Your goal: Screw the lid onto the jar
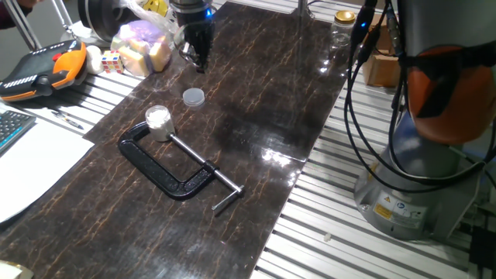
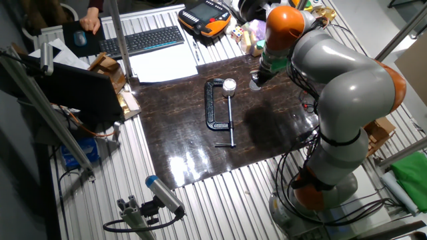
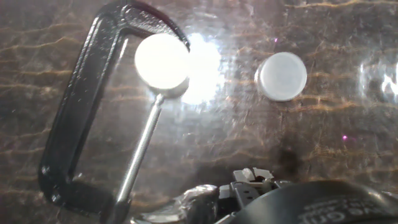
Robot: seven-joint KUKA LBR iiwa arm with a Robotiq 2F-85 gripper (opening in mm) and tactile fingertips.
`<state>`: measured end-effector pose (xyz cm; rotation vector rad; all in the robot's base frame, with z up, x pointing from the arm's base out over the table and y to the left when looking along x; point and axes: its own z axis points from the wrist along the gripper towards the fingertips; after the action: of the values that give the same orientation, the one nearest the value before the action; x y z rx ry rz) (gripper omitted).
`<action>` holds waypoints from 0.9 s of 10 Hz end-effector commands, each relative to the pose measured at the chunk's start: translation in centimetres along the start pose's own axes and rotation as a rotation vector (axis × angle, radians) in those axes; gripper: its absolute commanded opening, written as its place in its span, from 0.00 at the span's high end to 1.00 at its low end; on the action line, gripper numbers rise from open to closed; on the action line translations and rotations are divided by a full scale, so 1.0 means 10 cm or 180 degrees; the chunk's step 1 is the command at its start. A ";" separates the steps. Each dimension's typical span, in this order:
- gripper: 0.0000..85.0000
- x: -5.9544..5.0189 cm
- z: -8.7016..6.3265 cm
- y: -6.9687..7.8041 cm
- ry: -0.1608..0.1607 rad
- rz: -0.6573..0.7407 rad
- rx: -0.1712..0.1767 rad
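I see a black C-clamp (image 1: pixel 159 167) lying flat on the dark marbled mat (image 1: pixel 256 116), its screw rod (image 1: pixel 194 159) running toward the near mat edge. The jar (image 1: pixel 158 122) stands upright inside the clamp's mouth, between the fixed end and the tip of the screw, apparently touching both. In the hand view the jar's top (image 3: pixel 161 60) is washed out by glare, so I cannot tell what it contains.

The lid (image 1: pixel 193 97) lies flat on the mat just beside the jar, apart from it and outside the clamp. It is a small round cap, pale grey-white and translucent; in the hand view the lid (image 3: pixel 282 75) appears as a plain disc with a slightly darker rim.

The gripper (image 1: pixel 198 58) hangs above the mat, beyond the lid, near a bag of foam pieces (image 1: pixel 142 44) and a die (image 1: pixel 111 60). It holds nothing; the jaws are shut.

A larger clear jar with a gold lid (image 1: pixel 343 23) stands at the far mat corner, well apart. An orange pendant (image 1: pixel 43 68) and a keyboard (image 2: pixel 141 41) lie off the mat.
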<state>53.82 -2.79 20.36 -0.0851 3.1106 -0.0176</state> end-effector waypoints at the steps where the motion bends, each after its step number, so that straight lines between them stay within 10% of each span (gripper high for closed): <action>1: 0.99 -0.04 0.04 -0.01 0.0007 0.0040 0.0020; 9: 0.99 -0.16 0.32 0.01 0.0026 0.0345 0.0118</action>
<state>55.55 -2.60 17.12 0.0867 3.1154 -0.0728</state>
